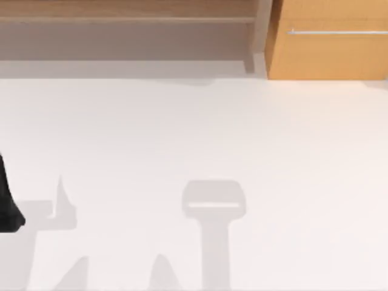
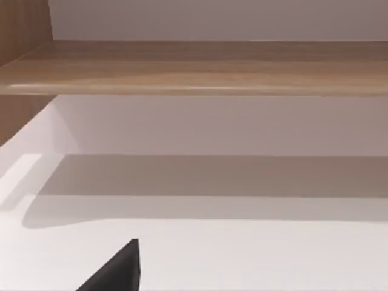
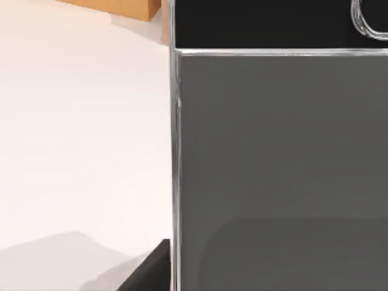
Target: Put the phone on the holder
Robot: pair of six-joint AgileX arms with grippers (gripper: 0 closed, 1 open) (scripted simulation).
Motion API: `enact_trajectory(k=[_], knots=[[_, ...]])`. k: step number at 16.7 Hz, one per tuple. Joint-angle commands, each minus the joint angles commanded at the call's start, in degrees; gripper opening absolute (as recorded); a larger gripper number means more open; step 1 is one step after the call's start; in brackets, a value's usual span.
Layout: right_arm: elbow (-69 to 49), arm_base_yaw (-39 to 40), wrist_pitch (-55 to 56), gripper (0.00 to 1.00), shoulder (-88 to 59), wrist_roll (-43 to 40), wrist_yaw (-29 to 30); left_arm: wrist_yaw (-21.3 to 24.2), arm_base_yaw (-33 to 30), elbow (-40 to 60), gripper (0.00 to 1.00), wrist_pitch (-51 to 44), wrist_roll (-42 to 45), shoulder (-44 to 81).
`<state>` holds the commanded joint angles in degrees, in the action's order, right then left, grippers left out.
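White tabletop [image 1: 242, 133] stretches beneath; the phone [image 3: 279, 151] looms right against the right gripper's finger [image 3: 148, 273], though whether it is clasped I cannot tell.

White table [image 1: 194, 133], wooden cabinet [image 1: 327, 54] behind

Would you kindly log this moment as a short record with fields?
phone: grey screen, black end band, close before the right wrist camera
right hand: dark part beside the phone's silver rim
left arm: at the table's left edge
table: white, with shadows near its front
background: wooden shelf, orange cabinet at right
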<state>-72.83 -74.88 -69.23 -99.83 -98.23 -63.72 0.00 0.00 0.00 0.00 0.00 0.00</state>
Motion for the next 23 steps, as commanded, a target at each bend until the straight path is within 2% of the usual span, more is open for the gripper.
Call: enact_trajectory(k=[9,18,23], knots=[[0.27,-0.12,1.03,0.0,0.63,0.78,-0.01,0.0,0.0,0.0,1.0,0.0,0.0,0.0],[4.86,5.07,14.78,0.0,5.79,10.56,4.22,0.0,0.0,0.0,1.0,0.0,0.0,0.0],[8.65,7.49,22.0,0.0,3.32,17.71,1.21,0.0,0.0,0.0,1.0,0.0,0.0,0.0]])
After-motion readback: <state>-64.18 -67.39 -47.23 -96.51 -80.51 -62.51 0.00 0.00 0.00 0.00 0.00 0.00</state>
